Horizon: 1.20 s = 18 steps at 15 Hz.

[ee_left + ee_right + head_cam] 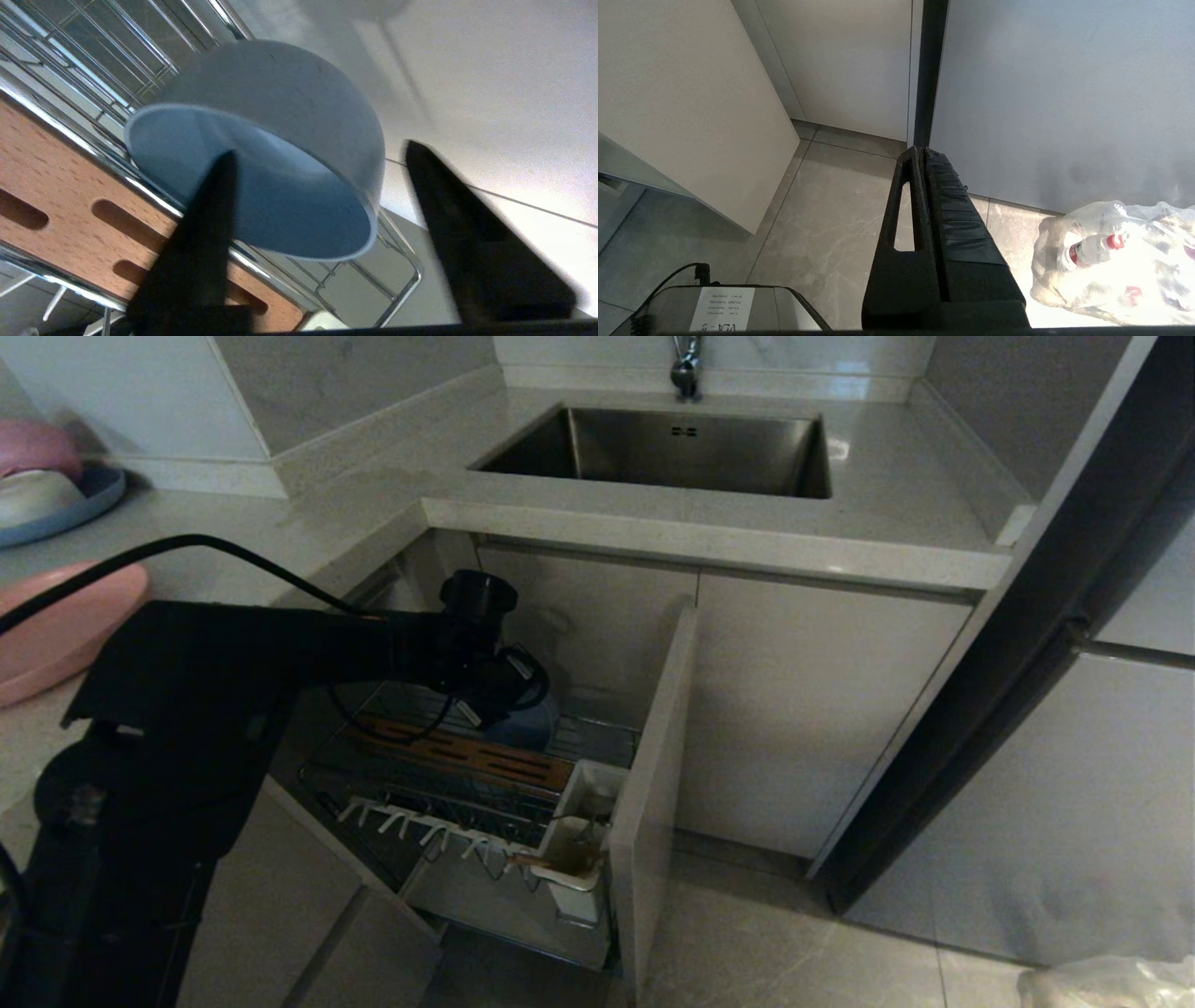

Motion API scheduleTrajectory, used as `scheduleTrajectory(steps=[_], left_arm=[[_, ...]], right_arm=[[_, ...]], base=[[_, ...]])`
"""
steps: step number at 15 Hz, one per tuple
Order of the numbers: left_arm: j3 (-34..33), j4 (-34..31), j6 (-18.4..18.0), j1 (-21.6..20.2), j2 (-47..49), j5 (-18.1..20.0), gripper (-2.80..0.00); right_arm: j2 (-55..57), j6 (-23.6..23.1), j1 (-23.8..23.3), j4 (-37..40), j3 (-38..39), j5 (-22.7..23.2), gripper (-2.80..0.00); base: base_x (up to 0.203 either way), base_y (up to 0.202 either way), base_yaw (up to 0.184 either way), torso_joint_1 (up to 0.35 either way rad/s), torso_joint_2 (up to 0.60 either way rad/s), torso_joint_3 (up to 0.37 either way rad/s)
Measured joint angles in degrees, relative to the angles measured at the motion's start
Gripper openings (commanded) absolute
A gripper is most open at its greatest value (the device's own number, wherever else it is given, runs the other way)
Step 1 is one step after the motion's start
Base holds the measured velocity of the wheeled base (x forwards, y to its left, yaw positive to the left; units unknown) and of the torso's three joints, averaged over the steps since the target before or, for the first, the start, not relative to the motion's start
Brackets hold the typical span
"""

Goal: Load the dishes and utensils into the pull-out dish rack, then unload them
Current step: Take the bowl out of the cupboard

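The pull-out dish rack (439, 803) stands drawn out under the counter, with its wooden strip (467, 751) and beige front panel (653, 784). A blue-grey bowl (280, 116) lies tilted on its side on the wires behind the strip (70, 186), and shows in the head view (534, 721) too. My left gripper (320, 149) is open around the bowl's rim: one finger (205, 224) is inside the bowl, the other (448, 210) stands clear of its outer wall. Brown chopstick ends (527, 861) lie in a white utensil cup (574, 868). The salmon-pink plate (65, 625) rests on the counter at left. My right gripper (922, 156) is shut and empty, above the floor.
A dark blue plate (93, 499) with small bowls sits at the counter's far left. The sink (672, 453) is behind the rack. White pegs (411, 821) line the rack's front. A plastic bag of bottles (1111, 261) lies on the floor at right.
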State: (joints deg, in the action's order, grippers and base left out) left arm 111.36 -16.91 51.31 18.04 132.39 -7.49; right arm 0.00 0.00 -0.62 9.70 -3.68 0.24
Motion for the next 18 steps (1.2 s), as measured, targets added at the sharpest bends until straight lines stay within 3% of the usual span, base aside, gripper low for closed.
scheduleTrajectory(steps=[18], left_arm=[[-0.4, -3.5, 0.7, 1.8, -4.3, -0.2, -2.80]], right_arm=[[0.0, 0.0, 0.0, 0.0, 0.0, 0.0, -2.80]], base=[[0.000, 0.000, 0.000, 0.000, 0.00, 0.000]])
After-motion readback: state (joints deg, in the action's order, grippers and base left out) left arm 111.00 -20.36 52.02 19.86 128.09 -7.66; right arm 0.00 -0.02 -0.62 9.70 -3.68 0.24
